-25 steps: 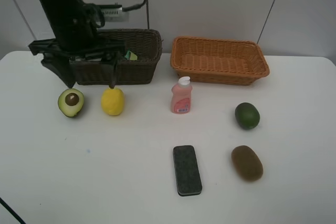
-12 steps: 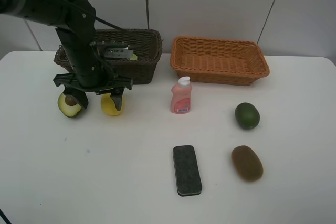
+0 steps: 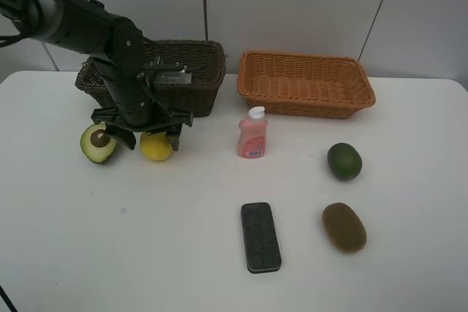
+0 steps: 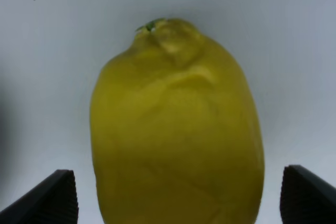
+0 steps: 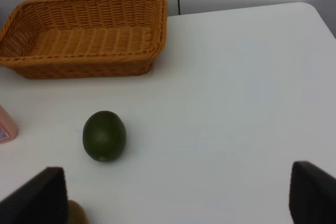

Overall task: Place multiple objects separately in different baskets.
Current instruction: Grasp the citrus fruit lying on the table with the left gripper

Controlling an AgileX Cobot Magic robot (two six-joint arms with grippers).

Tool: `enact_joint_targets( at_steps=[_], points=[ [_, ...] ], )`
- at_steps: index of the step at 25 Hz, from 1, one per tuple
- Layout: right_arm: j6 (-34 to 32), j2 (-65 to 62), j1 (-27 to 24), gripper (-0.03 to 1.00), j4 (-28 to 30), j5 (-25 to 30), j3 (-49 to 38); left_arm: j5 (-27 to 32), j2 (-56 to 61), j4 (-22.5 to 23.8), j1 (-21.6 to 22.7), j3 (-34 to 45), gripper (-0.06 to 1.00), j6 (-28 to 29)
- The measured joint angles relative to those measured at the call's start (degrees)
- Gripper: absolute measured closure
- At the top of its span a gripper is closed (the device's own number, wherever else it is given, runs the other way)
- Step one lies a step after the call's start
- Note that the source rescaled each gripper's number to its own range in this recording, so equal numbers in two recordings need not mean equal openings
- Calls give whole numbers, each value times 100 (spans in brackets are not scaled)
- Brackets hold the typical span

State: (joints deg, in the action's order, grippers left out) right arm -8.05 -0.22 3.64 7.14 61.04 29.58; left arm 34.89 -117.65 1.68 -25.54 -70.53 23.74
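You are working over a white table, and the dark brown, deeper woven wicker basket is serving as your reference. The light orange-tan, shallower wicker basket is sitting just beside it, empty as far as the views show.

Your left gripper is hanging just in front of the dark brown basket with its jaws spread, gripping nothing and straddling the yellow lemon. The lemon is lying on the table close to that basket's front wall.

Your right gripper is also hanging released, well away from the dark basket.

The halved avocado is lying in front of the basket's outer corner, very near one finger. I judge you should be centring on the lemon's widest part and closing slowly, so the finger isn't nudging that half.
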Motion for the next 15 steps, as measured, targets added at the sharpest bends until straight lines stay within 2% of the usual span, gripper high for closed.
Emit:
enact_joint_targets(
  at_steps=[2,3,5,10,15],
  points=[
    [0,0,0,-3,0,0,0,-11,-39,5,0,0,4,51],
    [0,0,0,-3,0,0,0,-16,-50,12,0,0,14,57],
    [0,0,0,-3,0,0,0,-33,-50,35,0,0,42,67],
    [0,0,0,-3,0,0,0,101,-25,102,0,0,43,61],
    [0,0,0,-3,-5,0,0,837,472,-2,0,-246,43,-300]
  ],
)
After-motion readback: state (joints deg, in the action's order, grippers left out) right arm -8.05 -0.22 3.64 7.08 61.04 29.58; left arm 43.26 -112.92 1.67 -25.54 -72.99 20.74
